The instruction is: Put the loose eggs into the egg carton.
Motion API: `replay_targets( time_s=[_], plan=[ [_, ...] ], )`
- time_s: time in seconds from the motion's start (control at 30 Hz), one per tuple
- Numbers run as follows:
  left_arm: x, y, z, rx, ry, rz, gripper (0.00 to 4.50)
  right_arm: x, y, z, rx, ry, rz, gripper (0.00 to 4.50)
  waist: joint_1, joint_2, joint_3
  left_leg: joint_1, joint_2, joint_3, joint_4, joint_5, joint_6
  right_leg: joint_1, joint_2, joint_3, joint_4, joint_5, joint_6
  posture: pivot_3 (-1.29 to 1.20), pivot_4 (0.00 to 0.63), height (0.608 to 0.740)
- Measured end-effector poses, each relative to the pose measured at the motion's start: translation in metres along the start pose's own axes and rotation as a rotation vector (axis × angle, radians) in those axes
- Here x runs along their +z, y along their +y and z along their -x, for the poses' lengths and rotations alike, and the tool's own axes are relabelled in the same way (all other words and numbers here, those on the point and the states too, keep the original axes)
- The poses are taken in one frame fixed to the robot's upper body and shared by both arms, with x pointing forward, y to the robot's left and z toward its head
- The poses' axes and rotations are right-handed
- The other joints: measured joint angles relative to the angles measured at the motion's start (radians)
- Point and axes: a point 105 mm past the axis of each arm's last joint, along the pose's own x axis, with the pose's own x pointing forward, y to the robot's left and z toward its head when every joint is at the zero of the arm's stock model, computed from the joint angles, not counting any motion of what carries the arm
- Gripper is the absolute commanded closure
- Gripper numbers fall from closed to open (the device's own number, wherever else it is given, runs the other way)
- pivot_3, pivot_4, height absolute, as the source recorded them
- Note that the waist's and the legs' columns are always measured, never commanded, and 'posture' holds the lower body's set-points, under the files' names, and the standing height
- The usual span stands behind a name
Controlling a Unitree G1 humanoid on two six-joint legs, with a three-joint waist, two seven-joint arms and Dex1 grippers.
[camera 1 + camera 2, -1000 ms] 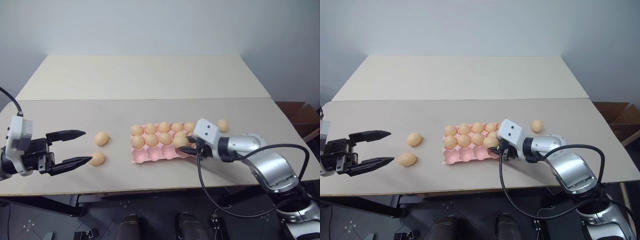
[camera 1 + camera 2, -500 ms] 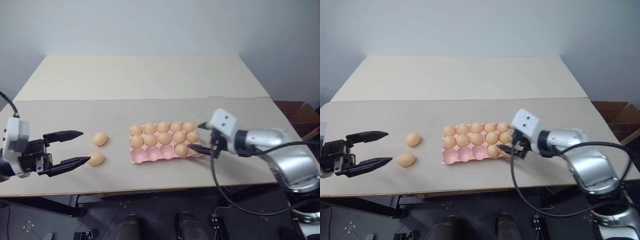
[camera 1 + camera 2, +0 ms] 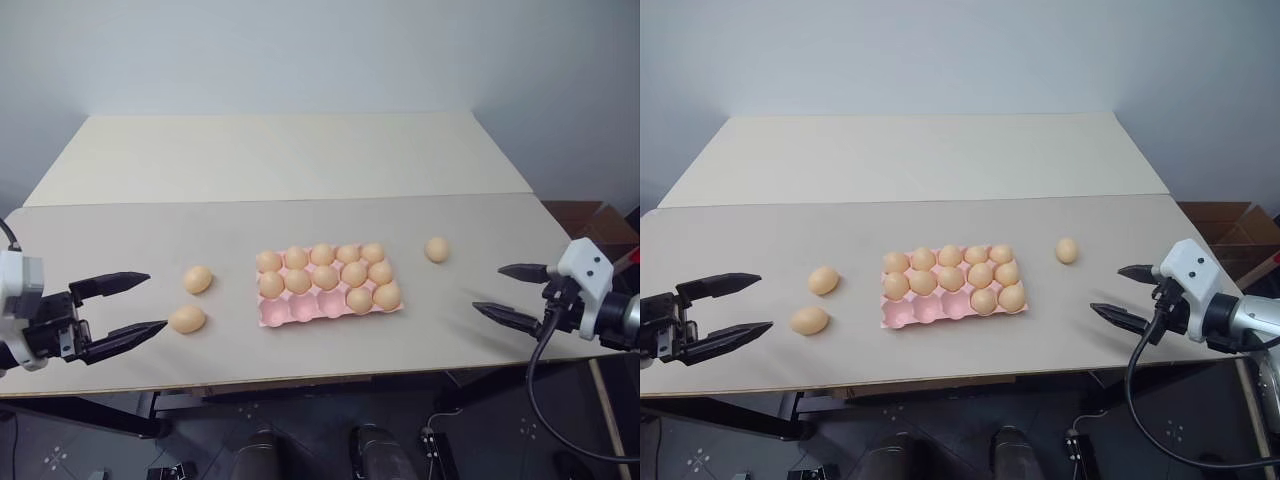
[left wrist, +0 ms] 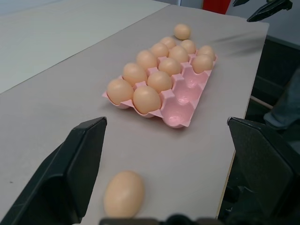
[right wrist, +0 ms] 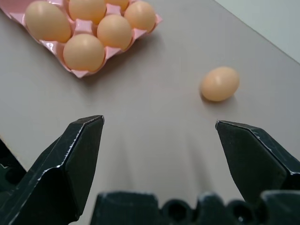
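The pink egg carton (image 3: 303,310) lies mid-table with several tan eggs in its cups; three front-left cups are bare. Two loose eggs (image 3: 198,279) (image 3: 187,319) rest on the table left of the carton. A third loose egg (image 3: 437,249) lies to its right, also seen in the right wrist view (image 5: 220,83). My left gripper (image 3: 155,302) is open at the left, its fingers pointing at the nearer left egg (image 4: 124,193) from a short gap. Open and holding nothing, my right gripper (image 3: 488,288) hovers near the table's right front, well clear of the carton.
The table's front edge (image 3: 330,378) runs just below both grippers. A lighter beige table section (image 3: 280,150) lies behind the grey one. A cardboard box (image 3: 600,225) stands on the floor off the right end.
My right gripper let go of an egg in a front-row cup, opened, and pulled away to the right. The left gripper has stayed about where it was.
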Motion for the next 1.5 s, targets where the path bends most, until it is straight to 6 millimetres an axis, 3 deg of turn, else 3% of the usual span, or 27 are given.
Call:
replay_targets(
  time_s=[0.07,0.2,0.33,0.4,0.6,0.67,0.83,0.93,1.07,1.17,1.27,1.4,1.5],
  plan=[
    [0.001,0.001,0.0,0.001,-0.003,-0.002,0.0,0.007,-0.007,-0.007,-0.034,-0.021,0.011,0.04,-0.004,0.0,0.0,0.0,0.0,0.0,0.0,0.0,0.0,0.0,0.0,0.0,0.0,0.0,0.0,0.0,0.15,0.74],
    [0.005,0.004,-0.006,-0.01,-0.021,-0.017,0.0,0.018,-0.03,-0.047,-0.162,0.009,-0.013,0.04,-0.009,0.0,0.0,0.0,0.0,0.0,0.0,0.0,0.0,-0.001,0.0,0.001,0.0,0.002,-0.003,0.0,0.15,0.74],
    [0.006,0.006,-0.009,-0.016,-0.024,-0.018,0.0,0.013,-0.042,-0.098,-0.248,0.11,-0.127,0.04,-0.009,0.0,0.0,-0.004,0.0,0.001,-0.001,0.0,0.0,-0.006,0.0,0.001,0.0,0.005,-0.008,0.0,0.15,0.74],
    [0.005,0.007,-0.009,-0.017,-0.021,-0.013,0.0,0.007,-0.048,-0.116,-0.298,0.155,-0.185,0.04,-0.007,0.0,0.0,-0.008,-0.001,0.001,-0.002,0.0,0.0,-0.009,0.0,0.001,0.001,0.009,-0.002,0.0,0.15,0.74],
    [0.002,0.006,-0.009,-0.014,-0.012,-0.003,0.0,-0.008,-0.067,-0.143,-0.442,0.271,-0.243,0.04,0.001,0.001,0.0,-0.014,-0.002,0.0,-0.001,0.0,0.0,-0.012,0.0,0.001,-0.001,0.01,0.001,0.0,0.15,0.74],
    [-0.001,0.005,-0.008,-0.011,-0.005,0.008,0.0,-0.016,-0.069,-0.146,-0.468,0.303,-0.265,0.65,-0.002,0.001,0.0,-0.013,-0.002,0.0,-0.001,0.0,0.0,-0.012,0.0,0.001,-0.001,0.011,0.001,0.0,0.15,0.74],
    [0.003,0.001,-0.006,-0.006,-0.001,-0.018,0.0,-0.008,-0.07,-0.151,-0.463,0.287,-0.275,2.36,-0.009,0.001,0.0,-0.012,-0.001,0.0,-0.001,0.0,0.0,-0.012,0.001,0.001,0.0,0.011,0.001,0.0,0.15,0.74],
    [0.003,-0.001,-0.005,-0.003,-0.002,-0.017,0.0,0.002,-0.067,-0.15,-0.451,0.256,-0.278,2.36,-0.01,0.001,0.0,-0.012,-0.001,0.0,-0.001,0.0,0.0,-0.012,0.0,0.001,0.0,0.011,0.001,0.0,0.15,0.74],
    [0.005,-0.002,-0.005,-0.008,-0.006,-0.021,0.0,0.051,-0.046,-0.134,-0.353,0.105,-0.258,2.36,-0.007,0.001,0.0,-0.013,-0.001,-0.001,-0.001,0.0,0.0,-0.012,0.0,0.001,0.0,0.011,0.002,0.0,0.15,0.74],
    [0.008,-0.002,-0.005,-0.01,-0.017,-0.024,0.0,0.087,-0.009,-0.117,-0.219,-0.007,-0.21,2.36,-0.003,0.002,-0.001,-0.012,0.0,-0.001,-0.001,0.0,0.0,-0.012,0.001,0.0,0.001,0.011,0.002,0.0,0.15,0.74],
    [0.01,-0.002,-0.006,-0.025,-0.024,-0.018,0.0,0.094,0.039,-0.116,-0.057,-0.033,-0.193,2.36,-0.003,0.001,-0.002,-0.011,0.0,-0.001,-0.001,0.0,0.0,-0.011,0.0,-0.001,0.0,0.011,0.001,0.0,0.15,0.74],
    [0.015,0.0,-0.011,-0.056,-0.033,-0.027,0.0,0.102,0.112,-0.133,0.189,-0.071,-0.169,2.36,-0.006,0.002,-0.002,-0.01,0.0,-0.001,0.0,0.001,-0.001,-0.011,0.001,0.0,0.002,0.011,0.001,0.0,0.15,0.74],
    [0.016,0.001,-0.012,-0.063,-0.035,-0.025,0.0,0.102,0.127,-0.142,0.207,-0.057,-0.15,2.36,-0.006,0.002,-0.002,-0.01,0.0,0.0,0.0,0.001,-0.001,-0.011,0.0,0.0,0.002,0.011,0.0,0.0,0.15,0.74]
  ],
)
